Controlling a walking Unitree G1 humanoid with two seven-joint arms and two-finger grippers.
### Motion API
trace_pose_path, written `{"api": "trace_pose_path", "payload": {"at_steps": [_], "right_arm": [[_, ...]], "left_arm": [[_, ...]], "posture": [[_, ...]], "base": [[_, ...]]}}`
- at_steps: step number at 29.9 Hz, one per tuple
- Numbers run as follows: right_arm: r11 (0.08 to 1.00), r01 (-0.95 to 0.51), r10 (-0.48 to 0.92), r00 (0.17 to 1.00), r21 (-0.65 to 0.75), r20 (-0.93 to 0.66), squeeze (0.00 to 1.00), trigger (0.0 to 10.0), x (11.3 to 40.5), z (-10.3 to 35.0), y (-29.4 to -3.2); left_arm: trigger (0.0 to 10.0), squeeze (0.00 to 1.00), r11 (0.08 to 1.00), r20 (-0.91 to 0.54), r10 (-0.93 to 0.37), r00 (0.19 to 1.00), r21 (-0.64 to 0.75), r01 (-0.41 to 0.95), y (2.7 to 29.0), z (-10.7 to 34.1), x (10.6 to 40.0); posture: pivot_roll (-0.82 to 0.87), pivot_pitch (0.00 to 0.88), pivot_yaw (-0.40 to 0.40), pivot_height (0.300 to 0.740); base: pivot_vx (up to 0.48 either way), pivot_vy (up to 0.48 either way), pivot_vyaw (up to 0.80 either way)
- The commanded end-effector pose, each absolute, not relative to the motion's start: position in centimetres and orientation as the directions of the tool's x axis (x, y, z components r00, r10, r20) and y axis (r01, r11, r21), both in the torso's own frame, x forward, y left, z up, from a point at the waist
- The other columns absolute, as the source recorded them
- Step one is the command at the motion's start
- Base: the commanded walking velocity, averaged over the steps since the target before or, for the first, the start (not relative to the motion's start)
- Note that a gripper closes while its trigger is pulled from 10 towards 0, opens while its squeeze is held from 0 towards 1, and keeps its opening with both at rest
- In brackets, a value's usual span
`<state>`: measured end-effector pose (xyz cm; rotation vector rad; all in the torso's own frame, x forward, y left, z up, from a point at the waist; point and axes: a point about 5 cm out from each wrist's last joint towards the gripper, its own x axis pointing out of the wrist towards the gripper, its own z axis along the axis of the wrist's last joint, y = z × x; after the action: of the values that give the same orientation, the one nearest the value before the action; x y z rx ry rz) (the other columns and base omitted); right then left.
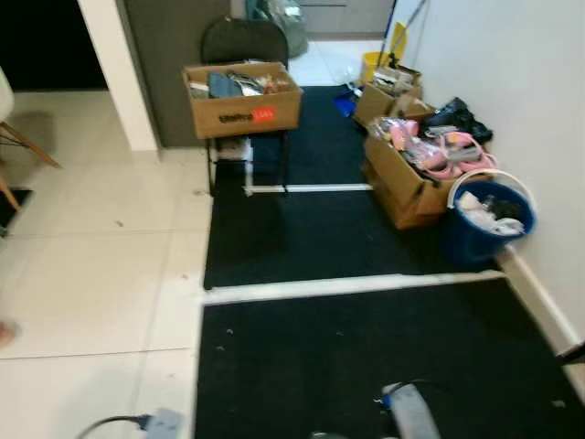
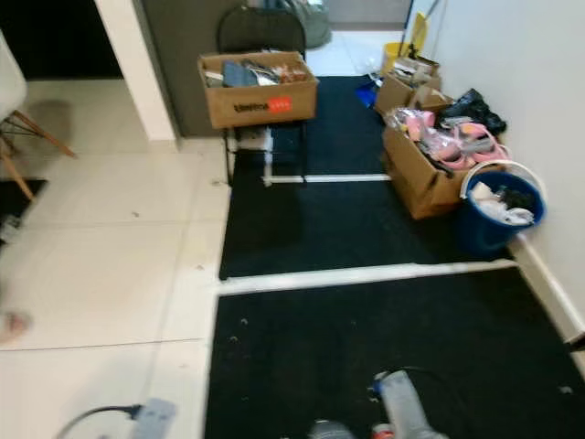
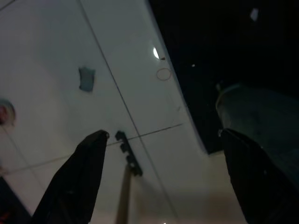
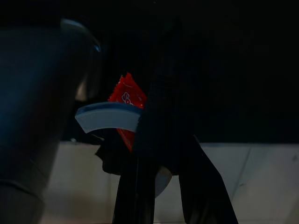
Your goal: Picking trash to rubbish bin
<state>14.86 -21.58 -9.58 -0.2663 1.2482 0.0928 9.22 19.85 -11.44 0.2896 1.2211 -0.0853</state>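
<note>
While the robot faces the blue bin [image 1: 489,224] well ahead, its right claw [image 4: 159,140] is clamped on a red wrapper [image 4: 125,100] and a paper scrap [image 4: 108,117], light and crumply; the left claw [image 3: 163,158] hangs apart.

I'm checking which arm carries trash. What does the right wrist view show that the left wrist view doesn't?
Right wrist view: the right claw pinching a red plastic wrapper with white lettering, plus a curved white, blue-edged piece. Left wrist view: the left claw open, holding nothing, above a small grey scrap on the floor. Both: white floor tiles beside the black floor mat.
</note>
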Motion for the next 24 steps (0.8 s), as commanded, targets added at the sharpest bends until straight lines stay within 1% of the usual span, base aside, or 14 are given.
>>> {"api": "trace_pose_path", "payload": {"at_steps": [1, 8, 24], "right_arm": [[0.966, -0.208, -0.086, 0.305, -0.154, -0.949, 0.00, 10.0, 14.50, -9.65, -21.94], [0.970, -0.190, -0.092, 0.305, -0.155, -0.948, 0.00, 10.0, 14.28, -9.74, -21.91], [0.970, -0.186, -0.094, 0.307, -0.157, -0.947, 0.00, 10.0, 14.15, -9.75, -22.07]], "left_arm": [[10.0, 0.00, 0.962, -0.952, 0.058, 0.302, 0.134, 0.237, 18.87, -11.80, 8.26], [10.0, 0.00, 0.961, -0.952, 0.060, 0.302, 0.137, 0.241, 18.94, -11.80, 8.22], [10.0, 0.00, 0.960, -0.953, 0.055, 0.298, 0.132, 0.246, 18.88, -11.84, 8.05]], "posture": [[0.03, 0.021, -0.015, 0.740], [0.03, 0.026, -0.008, 0.740], [0.03, 0.033, -0.008, 0.740]], "base": [[0.255, 0.000, -0.78], [0.253, 0.000, -0.79], [0.267, 0.000, 0.00]]}}
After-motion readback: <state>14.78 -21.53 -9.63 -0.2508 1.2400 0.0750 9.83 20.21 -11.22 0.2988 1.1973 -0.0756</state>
